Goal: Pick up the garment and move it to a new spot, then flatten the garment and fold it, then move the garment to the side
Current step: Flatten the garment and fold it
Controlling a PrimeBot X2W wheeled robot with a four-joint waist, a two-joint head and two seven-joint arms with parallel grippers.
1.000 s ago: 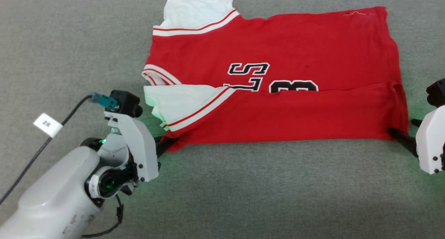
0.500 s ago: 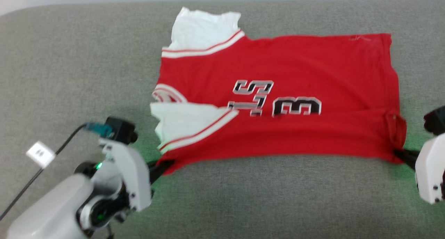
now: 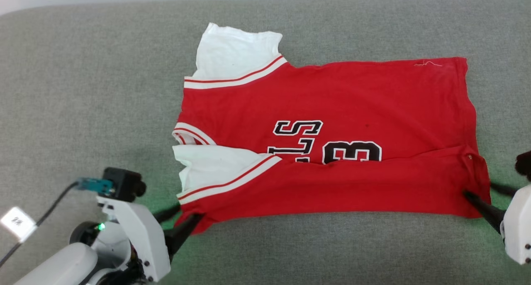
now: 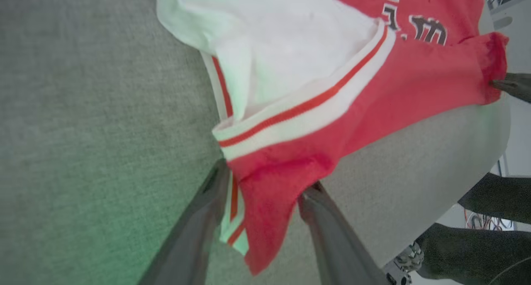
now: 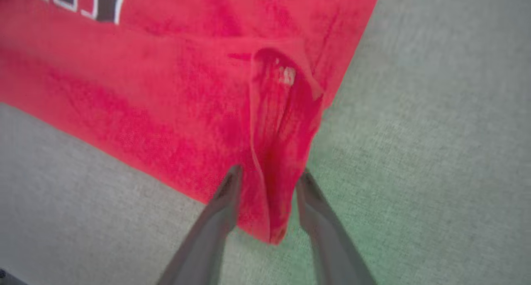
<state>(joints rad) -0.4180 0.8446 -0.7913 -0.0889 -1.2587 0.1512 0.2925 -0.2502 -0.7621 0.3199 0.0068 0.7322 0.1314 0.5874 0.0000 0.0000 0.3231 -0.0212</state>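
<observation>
Since the red shirt (image 3: 332,106) lies folded once on the grey tabletop (image 3: 83,90) and both the left gripper (image 3: 191,211) and right gripper (image 3: 478,188) have jaws parted around its near corners, back straight out so nothing snags the fold.

Matt cloth garment (image 3: 332,98), rough woven surface (image 3: 91,90)

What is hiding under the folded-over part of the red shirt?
More of the same shirt. The fold covers part of the black letters and number; those parts are hidden. Grey padding lies beneath everything.
</observation>
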